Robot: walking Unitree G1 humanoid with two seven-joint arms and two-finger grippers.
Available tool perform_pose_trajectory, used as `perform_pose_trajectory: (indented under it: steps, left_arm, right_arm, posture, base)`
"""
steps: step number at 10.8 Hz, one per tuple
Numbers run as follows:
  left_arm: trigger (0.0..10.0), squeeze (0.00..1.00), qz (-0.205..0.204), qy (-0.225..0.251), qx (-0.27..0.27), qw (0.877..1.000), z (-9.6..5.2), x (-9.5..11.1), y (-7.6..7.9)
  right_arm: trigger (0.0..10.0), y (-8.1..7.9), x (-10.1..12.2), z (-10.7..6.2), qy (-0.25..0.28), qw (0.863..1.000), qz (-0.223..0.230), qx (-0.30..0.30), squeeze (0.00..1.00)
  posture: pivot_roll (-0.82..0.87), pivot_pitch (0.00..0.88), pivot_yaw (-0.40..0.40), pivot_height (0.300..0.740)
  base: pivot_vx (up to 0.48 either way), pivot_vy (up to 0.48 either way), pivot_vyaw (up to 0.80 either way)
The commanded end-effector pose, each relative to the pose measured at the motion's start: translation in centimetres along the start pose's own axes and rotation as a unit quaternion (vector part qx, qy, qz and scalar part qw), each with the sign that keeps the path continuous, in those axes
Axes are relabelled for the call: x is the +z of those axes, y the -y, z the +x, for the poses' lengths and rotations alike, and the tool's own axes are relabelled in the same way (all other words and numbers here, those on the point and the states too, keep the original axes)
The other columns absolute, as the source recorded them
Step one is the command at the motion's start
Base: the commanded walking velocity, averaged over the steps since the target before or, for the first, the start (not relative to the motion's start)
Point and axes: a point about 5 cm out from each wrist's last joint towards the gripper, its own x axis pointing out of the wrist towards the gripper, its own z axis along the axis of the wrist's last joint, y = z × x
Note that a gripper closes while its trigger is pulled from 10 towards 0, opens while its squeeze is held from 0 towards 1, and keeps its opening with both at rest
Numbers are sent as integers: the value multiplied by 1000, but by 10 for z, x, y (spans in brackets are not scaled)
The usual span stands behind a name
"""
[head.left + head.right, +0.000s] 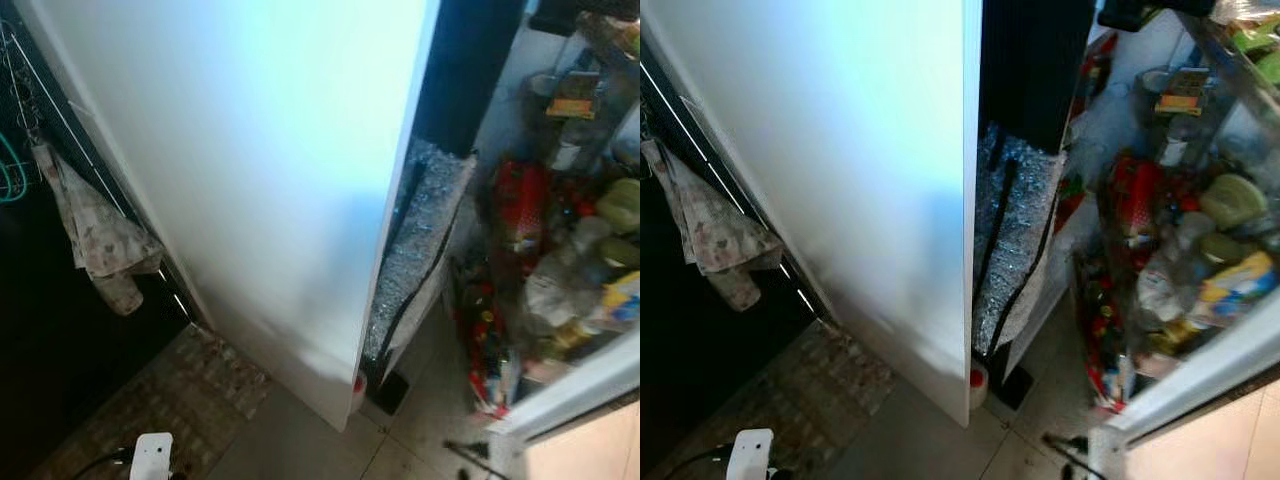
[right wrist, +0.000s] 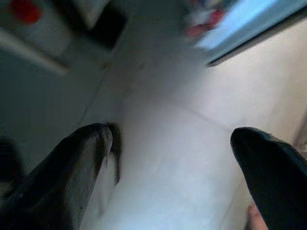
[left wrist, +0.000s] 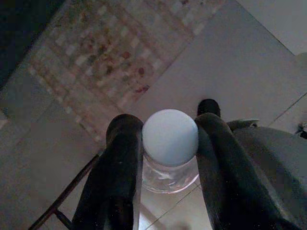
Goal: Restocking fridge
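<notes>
Bluish light washes over the white fridge door [image 1: 250,170], brightest toward its upper half, nearly blown out. The door shelves [image 1: 1180,230] at the right are soft and smeared. The left edge falls into deep shadow around a hanging cloth [image 1: 100,240]. The right wrist view is heavily motion-blurred; the left wrist view is dim yet sharper.

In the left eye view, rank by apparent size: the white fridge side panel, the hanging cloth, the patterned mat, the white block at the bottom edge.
1. White fridge side panel
2. Patterned mat
3. Hanging cloth
4. White block

The mat is partly shaded and cropped, so its lead over the cloth is unsure.
</notes>
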Motion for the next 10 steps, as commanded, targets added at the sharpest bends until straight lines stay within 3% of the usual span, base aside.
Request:
perform_pose_trajectory:
  steps: [1,3,6,7,10]
  left_arm:
    - [10000,0,2,-21,7,1000,-1,-6,-5]
    - [10000,0,-4,-23,7,1000,-1,-6,-6]
    - [10000,0,-4,-21,6,1000,-1,-6,-7]
    - [10000,0,3,-19,-1,1000,-1,-5,-7]
    - [10000,0,7,-22,-6,1000,-1,-5,-6]
  right_arm:
    - [10000,-4,-12,-1,-33,999,16,16,0]
    - [10000,-3,-18,-2,-46,998,49,1,0]
    - [10000,-17,-25,-3,-54,998,18,37,0]
    - [10000,-21,-22,-3,-45,997,-30,52,0]
    - [10000,-23,-17,-2,-31,997,-36,61,0]
  posture:
    - [98,78,47,740]
    - [98,80,54,740]
    - [99,91,57,740]
    - [98,95,58,740]
    - [90,94,54,740]
  base:
    - [0,0,0]
    - [0,0,0]
    - [0,0,0]
    - [0,0,0]
    - [0,-90,0]
